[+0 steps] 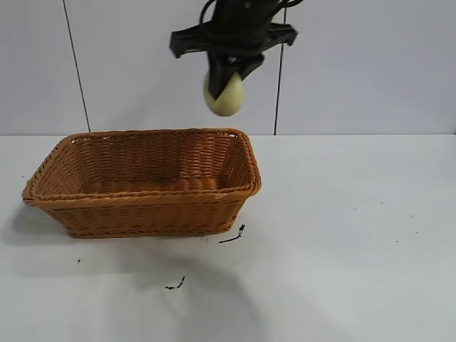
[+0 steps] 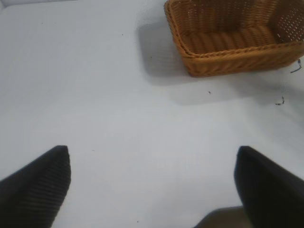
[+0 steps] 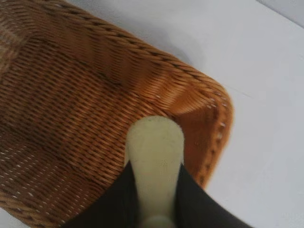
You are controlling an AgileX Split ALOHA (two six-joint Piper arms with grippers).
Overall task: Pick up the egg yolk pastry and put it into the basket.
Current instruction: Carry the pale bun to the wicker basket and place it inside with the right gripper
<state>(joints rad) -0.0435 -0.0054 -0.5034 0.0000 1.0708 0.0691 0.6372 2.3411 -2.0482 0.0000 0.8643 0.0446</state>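
The basket [image 1: 146, 184] sits on the white bench [image 1: 342, 235] with nothing visible inside it. The right gripper [image 1: 226, 75] hangs above the basket's right end, jaws pinching the egg yolk pastry [image 1: 224, 95] in the air. The arm above is cut off by the frame. The left gripper [image 2: 152, 183] hovers over bare bench well apart from the basket, jaws spread wide.

The basket [image 1: 142, 183] sits on the worktop [image 1: 342, 235], left of centre in the exterior view. The egg yolk pastry [image 1: 224, 94] hangs in the air above the basket's right end, clamped in the right tool [image 1: 226, 80]. 2 small scraps [image 1: 233, 236] lie on the worktop just in front of the basket's right corner. The left tool [image 2: 152, 183] hovers over the worktop, well apart from the basket.
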